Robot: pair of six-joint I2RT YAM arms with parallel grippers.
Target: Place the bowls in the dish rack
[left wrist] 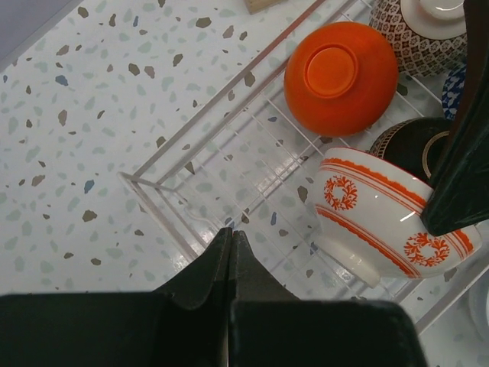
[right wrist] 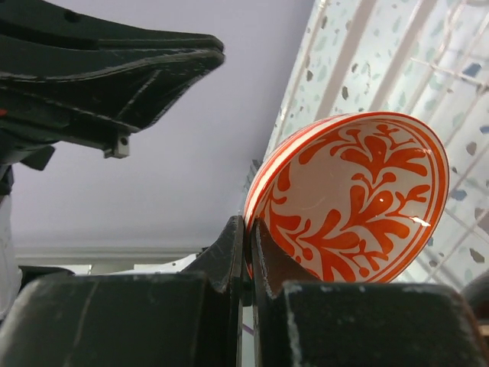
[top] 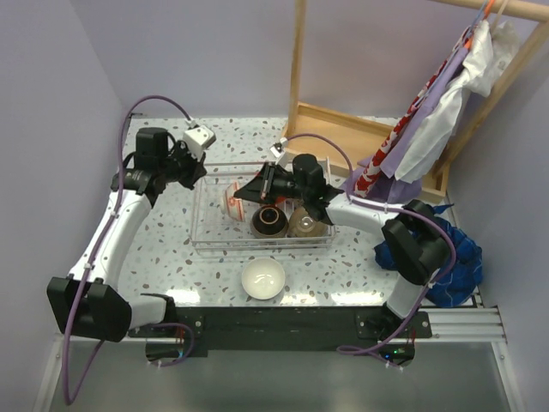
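The wire dish rack lies mid-table. My right gripper is shut on the rim of the red-patterned bowl, holding it tilted on edge over the rack's left part. The right wrist view shows that rim pinched between the jaws of the right gripper, with the bowl's inside facing the camera. A dark brown bowl and a tan bowl sit in the rack. In the left wrist view an orange bowl lies upside down on the rack's wires. My left gripper is shut and empty above the rack's corner. A white bowl stands on the table in front of the rack.
A wooden tray-like frame stands behind the rack, under a wooden pole hung with cloths. A blue cloth lies at the right edge by the right arm. A brown patterned bowl sits beyond the orange one.
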